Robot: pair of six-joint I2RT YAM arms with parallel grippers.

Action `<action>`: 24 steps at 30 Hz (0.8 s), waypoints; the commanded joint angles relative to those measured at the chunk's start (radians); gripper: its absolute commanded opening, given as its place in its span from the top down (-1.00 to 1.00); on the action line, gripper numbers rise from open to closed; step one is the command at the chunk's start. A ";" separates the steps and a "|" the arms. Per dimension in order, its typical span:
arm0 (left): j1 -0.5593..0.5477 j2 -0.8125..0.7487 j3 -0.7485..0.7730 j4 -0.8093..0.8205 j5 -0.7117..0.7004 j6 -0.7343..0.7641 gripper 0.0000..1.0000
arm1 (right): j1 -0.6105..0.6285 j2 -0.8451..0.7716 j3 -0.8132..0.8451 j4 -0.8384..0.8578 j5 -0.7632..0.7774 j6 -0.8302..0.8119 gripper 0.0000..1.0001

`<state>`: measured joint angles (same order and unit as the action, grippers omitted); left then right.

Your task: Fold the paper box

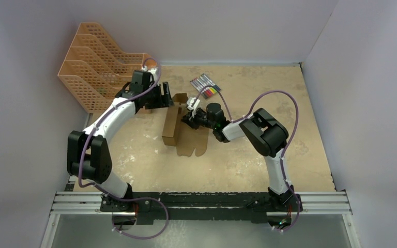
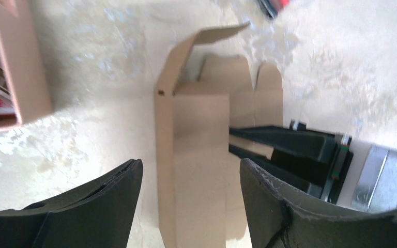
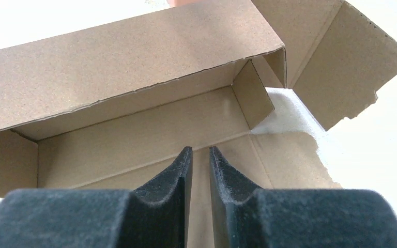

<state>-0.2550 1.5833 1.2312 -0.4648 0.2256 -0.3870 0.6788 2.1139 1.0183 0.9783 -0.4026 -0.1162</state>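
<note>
Pale speckled desk (image 1: 256,171) between white walls; orange mesh rack (image 1: 95,72) in the far left corner, pack of markers (image 1: 205,85) toward the far edge. Paper box (image 1: 171,124) mid-desk, half formed: one long wall upright, floor panel and rounded tabs flat to its right, far end flap hanging open. Long axis near to far.

Left claw (image 2: 188,165) at the far end, looking down that axis, jaws wide, one either side of the upright wall, apart from both faces. Right claw (image 3: 200,152) in from the right, square to the axis, jaws narrowed to a slit with nothing between, tips low over the flat floor panel just short of the wall.

Looks like a hold-down by the right while the left, nearer the far flap, works that end. Risk: sheet sliding left under a push.
</note>
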 commanded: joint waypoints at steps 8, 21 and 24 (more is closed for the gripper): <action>0.019 0.055 0.046 0.111 -0.058 -0.035 -0.37 | -0.005 -0.111 -0.061 -0.009 -0.005 -0.032 0.47; 0.039 0.160 0.043 0.132 0.167 -0.028 -0.37 | -0.199 -0.276 -0.102 -0.212 -0.078 -0.051 0.13; 0.037 0.176 0.042 0.136 0.226 -0.021 -0.37 | -0.241 -0.287 -0.076 -0.254 -0.124 -0.069 0.04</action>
<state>-0.2184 1.7432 1.2652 -0.3542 0.3420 -0.4191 0.4873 1.8694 0.9073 0.7902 -0.4484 -0.1566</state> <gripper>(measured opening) 0.686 0.458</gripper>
